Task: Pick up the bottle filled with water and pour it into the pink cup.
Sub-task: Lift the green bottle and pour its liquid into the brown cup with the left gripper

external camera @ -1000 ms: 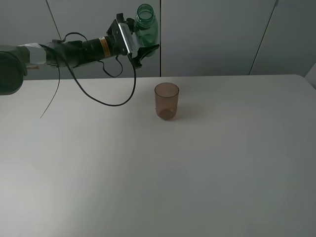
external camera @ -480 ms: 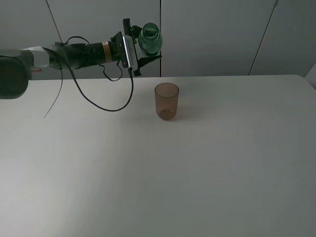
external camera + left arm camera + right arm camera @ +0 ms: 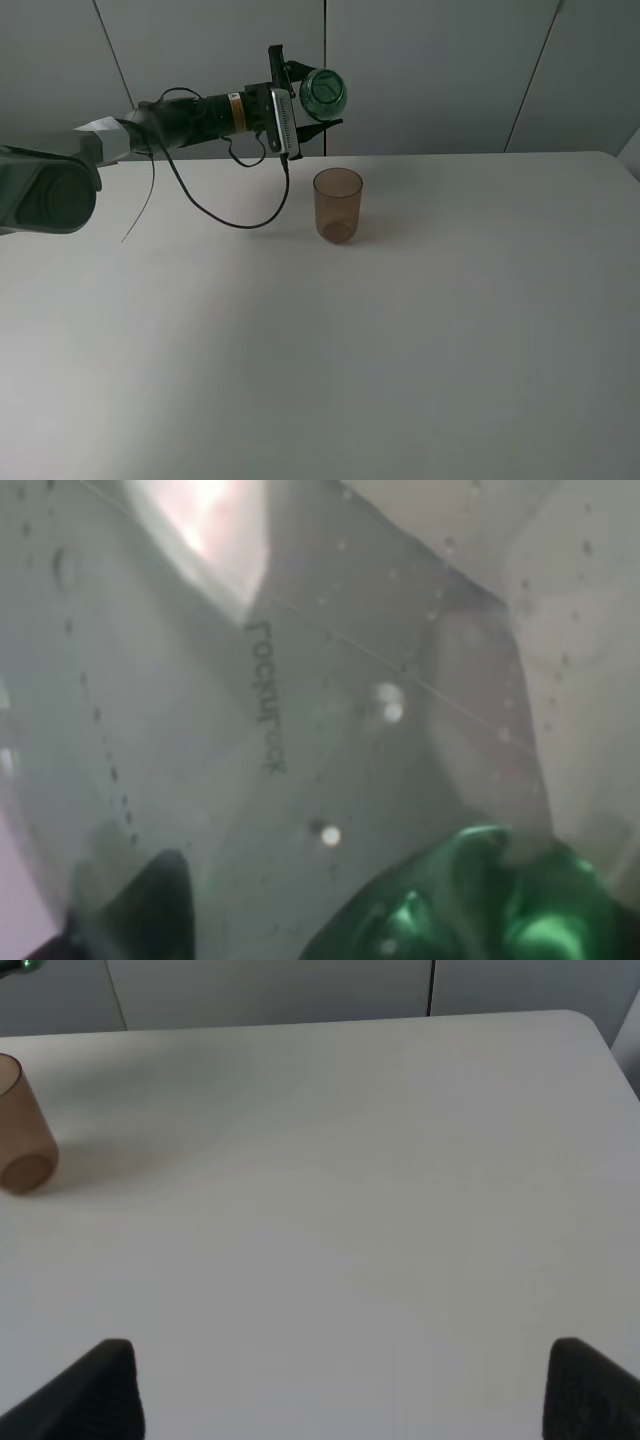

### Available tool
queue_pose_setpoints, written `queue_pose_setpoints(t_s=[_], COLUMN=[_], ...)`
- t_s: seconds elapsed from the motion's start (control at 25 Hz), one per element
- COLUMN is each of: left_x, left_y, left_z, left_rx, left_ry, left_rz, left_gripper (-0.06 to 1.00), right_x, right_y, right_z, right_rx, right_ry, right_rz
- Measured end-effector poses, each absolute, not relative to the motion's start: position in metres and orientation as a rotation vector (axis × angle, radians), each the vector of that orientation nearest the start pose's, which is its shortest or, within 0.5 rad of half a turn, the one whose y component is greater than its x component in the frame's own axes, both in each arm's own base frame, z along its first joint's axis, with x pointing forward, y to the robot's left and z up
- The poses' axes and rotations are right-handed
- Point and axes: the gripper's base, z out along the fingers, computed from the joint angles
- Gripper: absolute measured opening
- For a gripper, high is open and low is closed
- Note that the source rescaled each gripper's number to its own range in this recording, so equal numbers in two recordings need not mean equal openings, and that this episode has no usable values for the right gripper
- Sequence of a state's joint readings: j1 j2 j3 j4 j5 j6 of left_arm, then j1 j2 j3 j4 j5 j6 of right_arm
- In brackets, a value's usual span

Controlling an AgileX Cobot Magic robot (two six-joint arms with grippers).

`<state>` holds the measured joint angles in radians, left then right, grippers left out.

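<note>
My left gripper (image 3: 312,97) is shut on the see-through green bottle (image 3: 324,91) and holds it in the air, tipped on its side, just above and slightly behind the pink cup (image 3: 338,205). The cup stands upright on the white table (image 3: 400,350). No stream of water shows, and I cannot tell the water level. In the left wrist view the bottle (image 3: 300,730) fills the frame, with droplets on its wall. My right gripper (image 3: 345,1400) is open and empty, low over the table far to the right of the cup (image 3: 22,1125).
A black cable (image 3: 240,215) hangs from the left arm and loops down to the table left of the cup. Grey wall panels stand behind the table's back edge. The table's right corner (image 3: 590,1030) shows in the right wrist view.
The left arm has moved right toward the cup and rolled the bottle from upright onto its side. The cup and the right arm have not moved.
</note>
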<state>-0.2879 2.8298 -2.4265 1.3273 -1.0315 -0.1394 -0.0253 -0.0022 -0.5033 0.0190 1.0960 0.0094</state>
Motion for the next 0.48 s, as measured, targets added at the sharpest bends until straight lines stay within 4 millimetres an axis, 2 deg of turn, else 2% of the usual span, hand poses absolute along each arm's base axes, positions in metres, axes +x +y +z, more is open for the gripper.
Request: queue_pose_setpoints(t_s=[0.48], left_x=[0.5323], left_y=[-0.2359], left_z=[0.1151], left_rx=[1.492], left_ry=[0.529], left_rz=[-0.044], left_gripper=[0.02], right_x=[-0.0071], right_y=[0.0017], right_z=[0.2753], right_rx=[0.035], right_ry=[2.074], right_rz=[0.013])
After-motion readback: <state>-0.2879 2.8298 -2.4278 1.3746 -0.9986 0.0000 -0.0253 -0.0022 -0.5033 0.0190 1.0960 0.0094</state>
